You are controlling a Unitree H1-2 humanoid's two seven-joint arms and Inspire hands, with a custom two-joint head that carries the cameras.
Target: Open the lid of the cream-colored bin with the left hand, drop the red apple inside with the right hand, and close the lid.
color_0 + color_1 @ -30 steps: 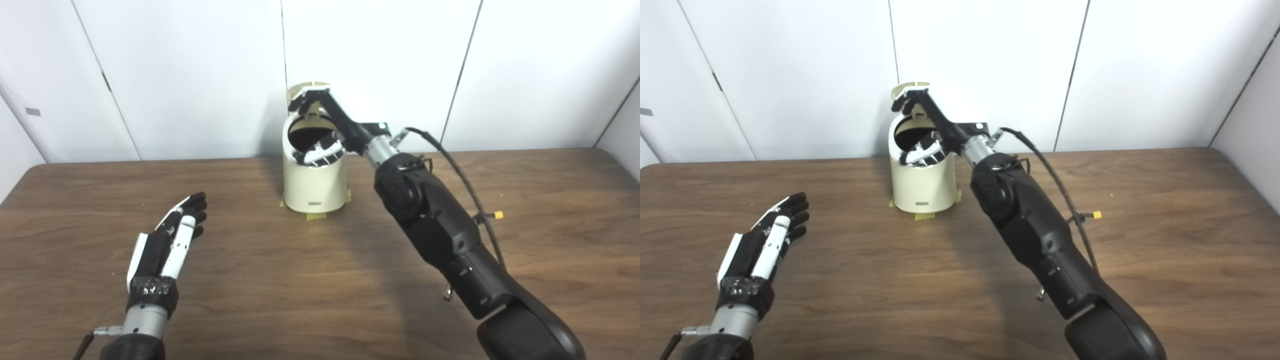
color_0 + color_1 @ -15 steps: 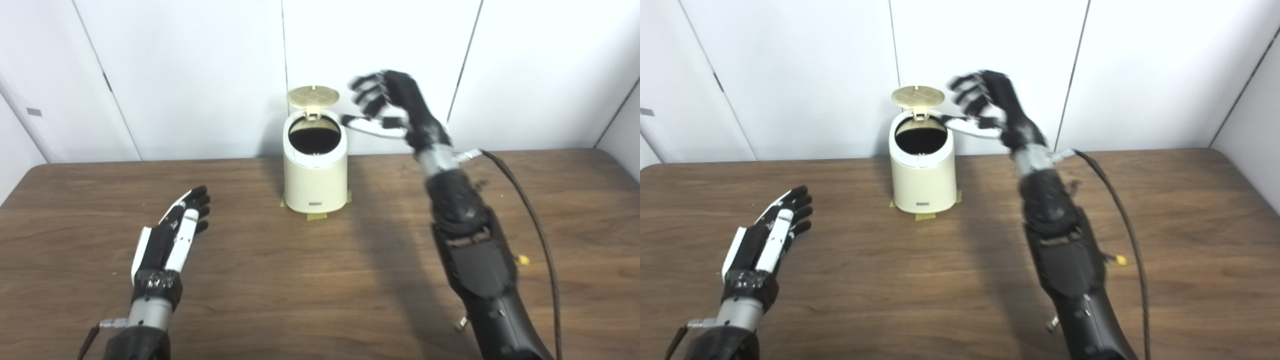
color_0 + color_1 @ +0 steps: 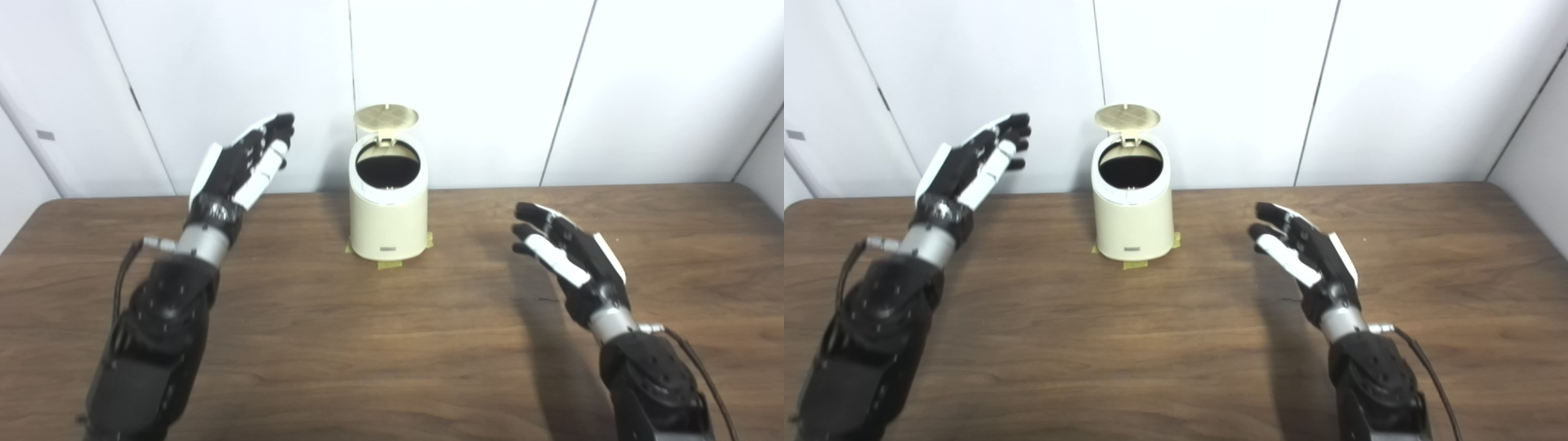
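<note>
Lid upright, bin at counter back edge. Left hand, right hand: fingers spread, empty. Your risk: left swipe topples bin, lid stays unlatched.

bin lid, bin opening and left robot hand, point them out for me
bin lid (image 3: 386, 116), left eye view, underside of the raised lid
bin opening (image 3: 388, 165), left eye view, dark inside
left robot hand (image 3: 240, 162), left eye view, palm

Twin head views over table
</note>
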